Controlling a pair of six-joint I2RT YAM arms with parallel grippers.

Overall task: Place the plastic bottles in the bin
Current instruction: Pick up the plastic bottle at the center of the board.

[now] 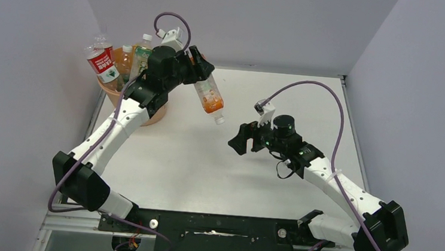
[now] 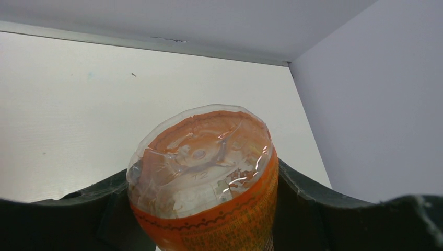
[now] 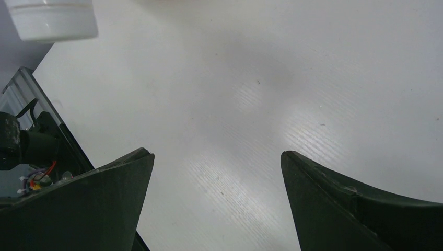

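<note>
So the left gripper (image 1: 197,69) is clamped on the base end of a bottle (image 1: 209,97), the clear one with the orange label. In its wrist view the dimpled bottom faces the lens, with a dark finger hugging each side. That's a solid hold as far as I can tell.

The bottle hangs in the air, off the table (image 1: 193,165), just right of the bin (image 1: 156,115) and not over it. Its long axis is tilted. The base sits up in the jaws toward the back left, and the white cap (image 1: 220,120) points down and out toward the middle of the table. From above it reads as a diagonal.

The bin is at the back left with the left arm partly across it. Several bottles (image 1: 102,62) stand in it already, necks sticking up past the rim, so it looks pretty crowded.

I'd say this is the carry step: picked up, not dropped yet. Next it needs to swing left until the cap is over the rim, find a gap between the standing ones, then open. It'd go in neck first, and it might hang up on the others.

The right gripper (image 1: 242,140) hovers mid-table with its jaws spread wide and nothing between them, just bare table underneath. The cap peeks into the corner of its wrist view.
</note>
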